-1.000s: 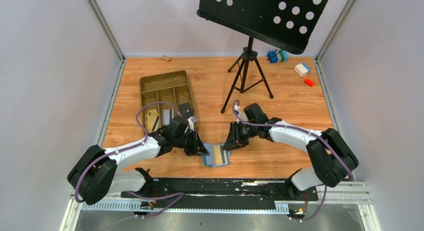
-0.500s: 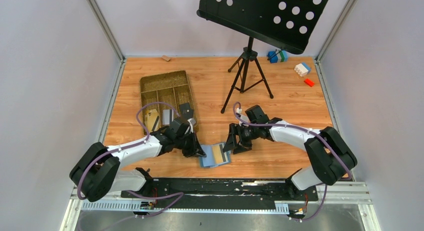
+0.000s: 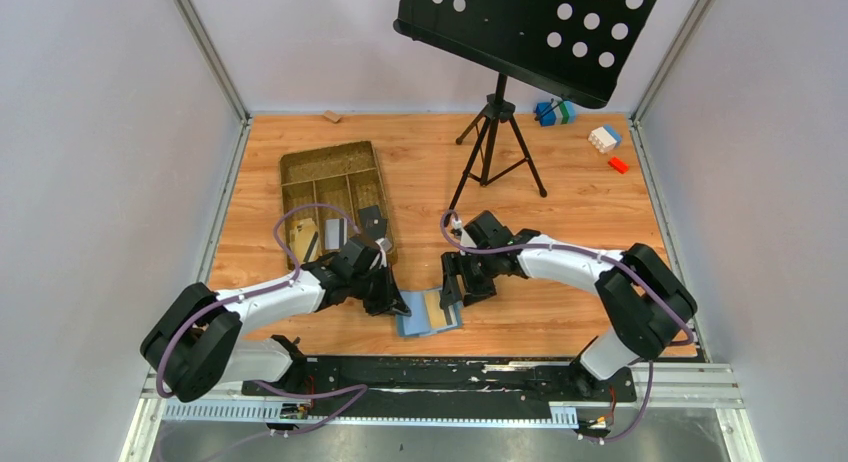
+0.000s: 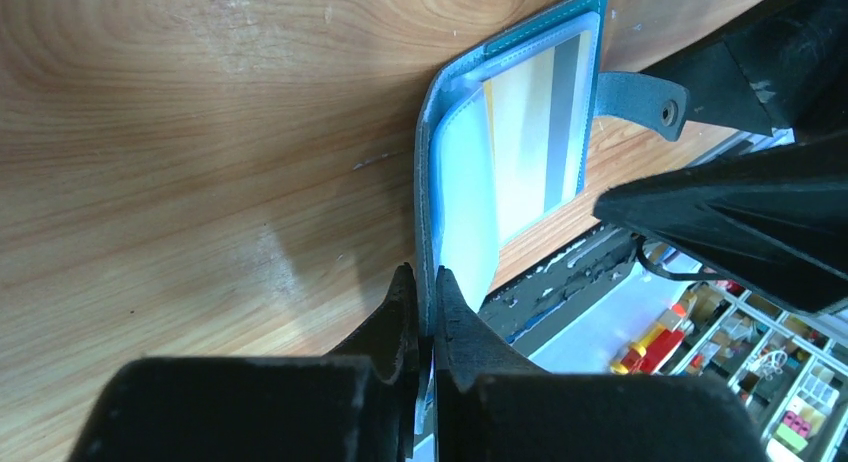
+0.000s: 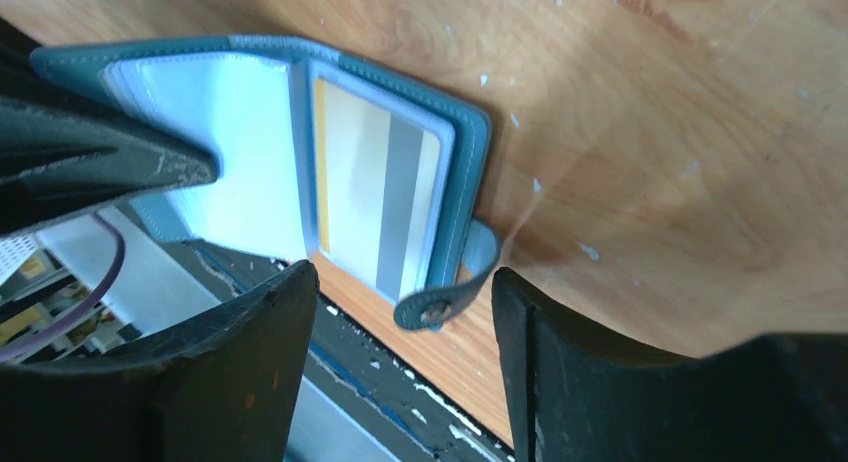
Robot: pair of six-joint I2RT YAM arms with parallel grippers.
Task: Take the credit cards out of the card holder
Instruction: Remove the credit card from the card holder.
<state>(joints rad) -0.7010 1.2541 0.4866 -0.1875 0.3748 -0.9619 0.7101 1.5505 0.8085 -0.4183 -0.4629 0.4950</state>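
The blue card holder lies open on the wooden table near the front edge. It also shows in the left wrist view and the right wrist view. A tan card with a grey stripe sits in its clear sleeve. My left gripper is shut on the holder's left cover edge. My right gripper is open and empty, its jaws straddling the snap tab at the holder's right edge. A silvery grey card and a black card lie at the brown tray.
The brown compartmented tray stands behind the left arm. A black music stand on a tripod stands at the back middle. Toy bricks lie at the back right. The table's front edge and black rail are just below the holder.
My right gripper has opened, over the holder's right edge. The holder has stayed in about the same place with my left gripper still shut on it.
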